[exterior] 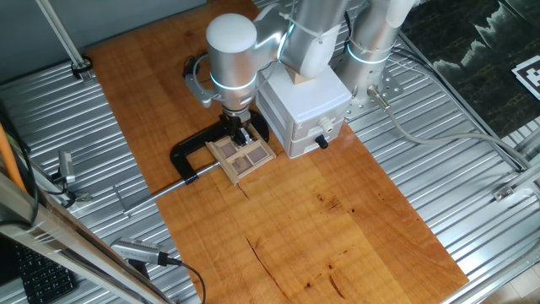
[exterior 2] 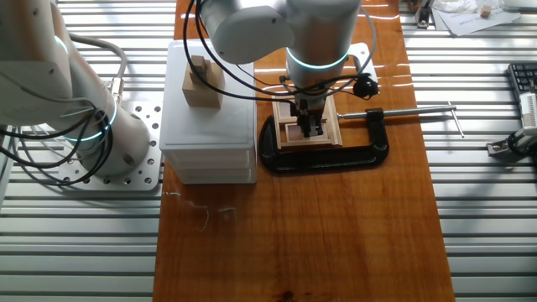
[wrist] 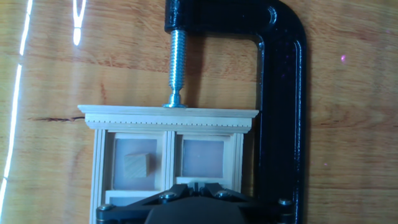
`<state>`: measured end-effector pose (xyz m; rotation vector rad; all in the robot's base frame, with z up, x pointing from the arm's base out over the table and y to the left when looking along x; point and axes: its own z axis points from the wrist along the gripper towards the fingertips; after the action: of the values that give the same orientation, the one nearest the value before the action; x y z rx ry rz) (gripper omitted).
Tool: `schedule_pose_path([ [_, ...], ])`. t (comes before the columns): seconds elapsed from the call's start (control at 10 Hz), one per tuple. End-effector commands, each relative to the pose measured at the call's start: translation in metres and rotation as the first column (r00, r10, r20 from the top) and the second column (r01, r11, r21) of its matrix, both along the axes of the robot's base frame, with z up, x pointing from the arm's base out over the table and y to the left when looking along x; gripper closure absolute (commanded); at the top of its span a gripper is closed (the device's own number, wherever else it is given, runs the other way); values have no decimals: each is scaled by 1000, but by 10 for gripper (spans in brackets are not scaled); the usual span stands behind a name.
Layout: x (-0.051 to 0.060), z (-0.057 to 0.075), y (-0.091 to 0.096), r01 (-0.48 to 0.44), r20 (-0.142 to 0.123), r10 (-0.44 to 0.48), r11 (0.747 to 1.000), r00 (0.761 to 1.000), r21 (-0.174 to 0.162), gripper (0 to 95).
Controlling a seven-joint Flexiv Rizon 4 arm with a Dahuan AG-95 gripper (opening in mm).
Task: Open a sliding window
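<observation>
Wooden table (exterior: 354, 228), one sliding window (exterior: 244, 155), one C-clamp (exterior: 190, 156), one gripper (exterior: 242, 135) above.

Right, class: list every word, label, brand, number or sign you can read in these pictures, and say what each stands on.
No text can be read in any view.
The black-and-white marker at one fixed view's edge shows a pattern only.
The sliding window, C-clamp and white box bear no lettering.
</observation>
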<state>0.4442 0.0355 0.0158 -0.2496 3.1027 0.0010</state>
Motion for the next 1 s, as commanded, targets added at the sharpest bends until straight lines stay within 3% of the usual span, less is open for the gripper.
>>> schedule_pose_path([
  [0.1,1,-1,0,1,0,-1,1000,1000,0,950],
  [1.0,4,-1,0,-6,0,6,1000,1000,2,950],
])
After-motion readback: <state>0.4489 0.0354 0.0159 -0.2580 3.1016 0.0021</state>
